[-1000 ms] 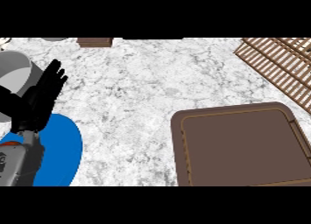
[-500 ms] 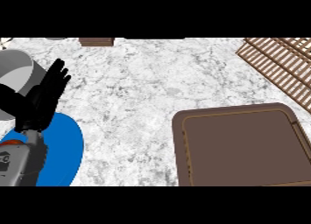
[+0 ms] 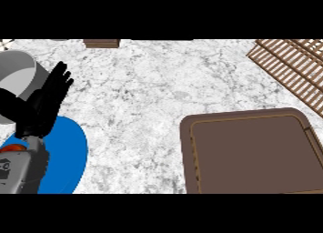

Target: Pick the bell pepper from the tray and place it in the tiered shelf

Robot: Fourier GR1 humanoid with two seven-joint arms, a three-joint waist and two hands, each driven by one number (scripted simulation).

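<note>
The brown tray (image 3: 190, 159) lies at the lower right of the marble counter, and no bell pepper shows on it or anywhere in the head view. The wooden slatted tiered shelf (image 3: 295, 68) reaches in from the upper right corner. My left hand (image 3: 39, 107) rests open at the left, fingers straight and pointing up, holding nothing. My right hand is out of the picture.
A grey cylindrical pot (image 3: 12, 77) stands at the far left behind my left hand. A blue plate (image 3: 66, 157) lies under my left forearm at the lower left. A small brown block (image 3: 101, 43) sits at the counter's far edge.
The black tip of my right hand, seen at the right edge one second ago, has left the view. My left hand has barely shifted.
</note>
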